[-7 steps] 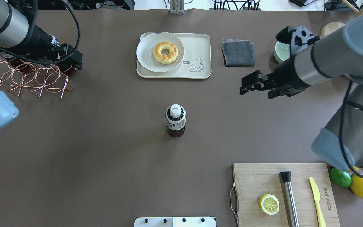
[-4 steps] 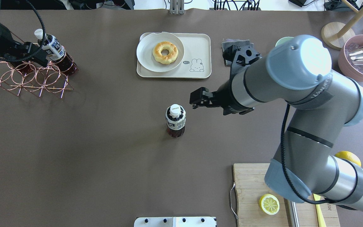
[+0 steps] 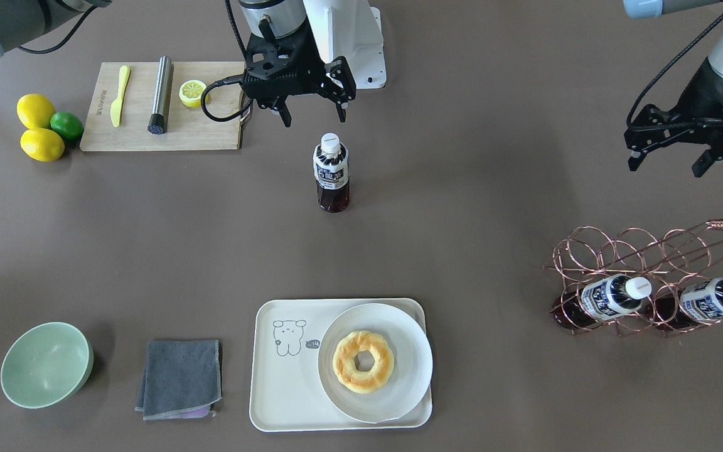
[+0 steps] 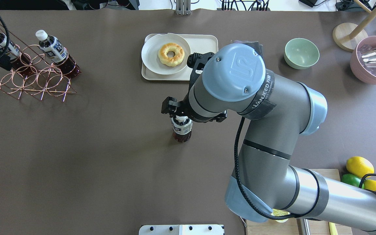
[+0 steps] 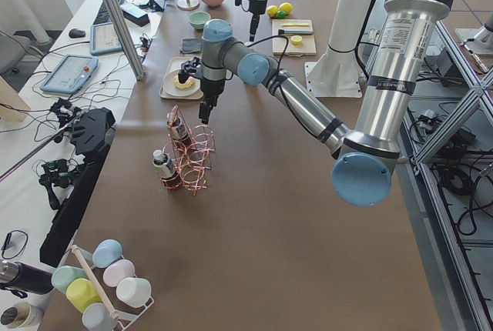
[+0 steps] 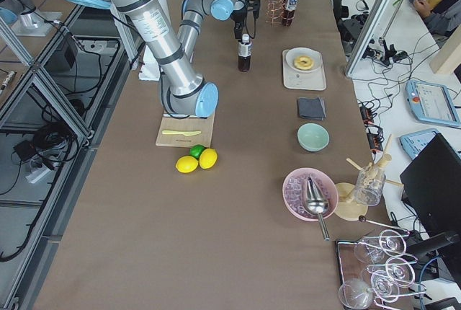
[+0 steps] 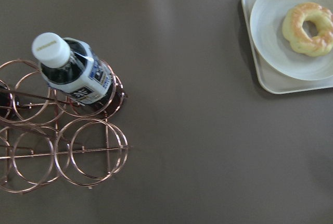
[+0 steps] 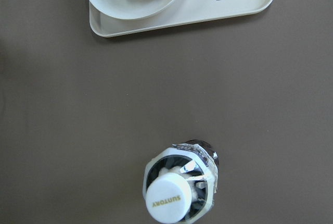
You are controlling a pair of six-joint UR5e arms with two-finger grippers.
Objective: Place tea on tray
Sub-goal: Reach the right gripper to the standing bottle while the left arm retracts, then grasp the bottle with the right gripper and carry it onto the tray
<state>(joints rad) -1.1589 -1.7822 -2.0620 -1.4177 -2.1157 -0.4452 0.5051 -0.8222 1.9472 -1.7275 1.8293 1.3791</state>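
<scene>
From across the table, the tray (image 3: 281,389) lies at six o'clock from the tea bottle (image 3: 331,174), which stands mid-table beneath the right gripper (image 3: 313,117), jaws spread. It should drop straight, straddle the label, then pinch. The left gripper (image 3: 666,164), spread too, hangs at three o'clock.

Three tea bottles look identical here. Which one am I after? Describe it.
From the cream tray, look to the middle of the table: the tea stands upright alone, under the open right gripper. The two other bottles lie tilted in the copper wire rack.
</scene>
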